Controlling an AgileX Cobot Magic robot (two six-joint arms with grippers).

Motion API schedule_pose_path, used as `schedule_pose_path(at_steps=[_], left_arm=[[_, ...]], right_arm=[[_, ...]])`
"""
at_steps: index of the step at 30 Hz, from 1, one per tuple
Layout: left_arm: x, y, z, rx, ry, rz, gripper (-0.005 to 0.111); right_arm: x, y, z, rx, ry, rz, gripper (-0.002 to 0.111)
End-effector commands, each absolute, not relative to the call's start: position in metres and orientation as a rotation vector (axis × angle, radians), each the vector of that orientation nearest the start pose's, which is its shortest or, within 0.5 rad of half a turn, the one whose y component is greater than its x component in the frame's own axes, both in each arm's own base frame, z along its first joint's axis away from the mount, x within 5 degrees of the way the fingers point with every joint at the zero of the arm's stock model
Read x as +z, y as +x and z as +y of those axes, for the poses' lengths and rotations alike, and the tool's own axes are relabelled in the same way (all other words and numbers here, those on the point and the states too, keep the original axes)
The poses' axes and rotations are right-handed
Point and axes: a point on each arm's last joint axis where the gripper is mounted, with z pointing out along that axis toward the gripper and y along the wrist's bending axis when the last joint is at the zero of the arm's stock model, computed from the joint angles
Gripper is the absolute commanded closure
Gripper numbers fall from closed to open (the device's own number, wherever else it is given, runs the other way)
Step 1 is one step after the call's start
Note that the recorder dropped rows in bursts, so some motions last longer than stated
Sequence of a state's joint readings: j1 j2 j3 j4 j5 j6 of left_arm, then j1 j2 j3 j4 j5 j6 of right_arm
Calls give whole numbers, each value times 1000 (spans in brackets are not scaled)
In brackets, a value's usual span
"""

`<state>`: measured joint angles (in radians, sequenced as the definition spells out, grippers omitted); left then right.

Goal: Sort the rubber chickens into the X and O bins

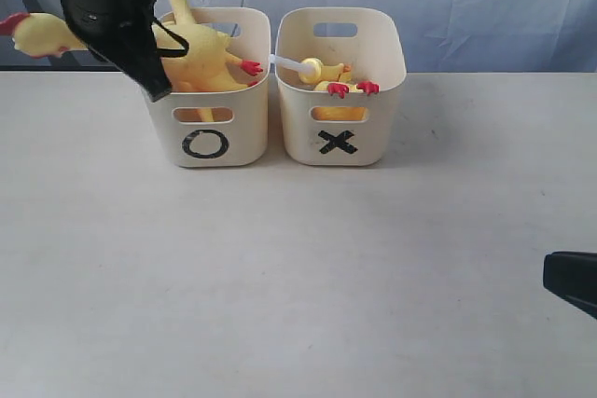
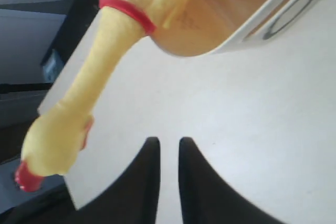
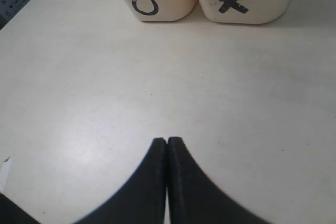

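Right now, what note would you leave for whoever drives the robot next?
Left gripper: fingers slightly apart, empty, up by the O bin.
Right gripper: fingers shut, empty, high over the table.
Chickens: some in the O bin, at least one in the X bin, none seen on the table. One long chicken hangs its head over the O bin's rim.
Done: sorting looks about finished.
Left: maybe tuck that chicken in; count per bin is hidden.
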<state>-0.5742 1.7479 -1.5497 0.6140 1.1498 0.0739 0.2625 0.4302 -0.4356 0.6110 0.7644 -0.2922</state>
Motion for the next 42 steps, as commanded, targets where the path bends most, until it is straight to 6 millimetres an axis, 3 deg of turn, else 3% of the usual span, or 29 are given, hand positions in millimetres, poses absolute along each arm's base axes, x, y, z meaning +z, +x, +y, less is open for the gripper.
schedule_pose_path(at_steps=[1,5,10,12,15,19,22,27,32,38,42], left_arm=[[330,320,-164,493,976,2457,97],[342,309,-160,425,904,2484,97],[382,281,-143,352,788,2440,97],[389,267,-135,324,752,2432,97],[389,243,-121,282,697,2436,97],[388,201,-102,95,583,2384,97],[382,164,-88,-94,523,2282,97],[366,119,-69,-301,467,2127,97],[336,74,-44,-440,394,1907,97],[306,48,-28,-509,359,1665,97],[289,43,-26,-522,354,1463,97]], right_arm=[[276,65,54,690,-331,2136,109],[276,65,54,690,-331,2136,109],[276,65,54,690,-331,2136,109],[276,65,54,690,-331,2136,109],[276,65,54,690,-331,2136,109],[276,65,55,692,-330,2136,109],[276,65,55,692,-330,2136,109],[276,65,55,692,-330,2136,109],[276,65,55,692,-330,2136,109],[276,65,55,692,-330,2136,109],[276,65,55,692,-330,2136,109]])
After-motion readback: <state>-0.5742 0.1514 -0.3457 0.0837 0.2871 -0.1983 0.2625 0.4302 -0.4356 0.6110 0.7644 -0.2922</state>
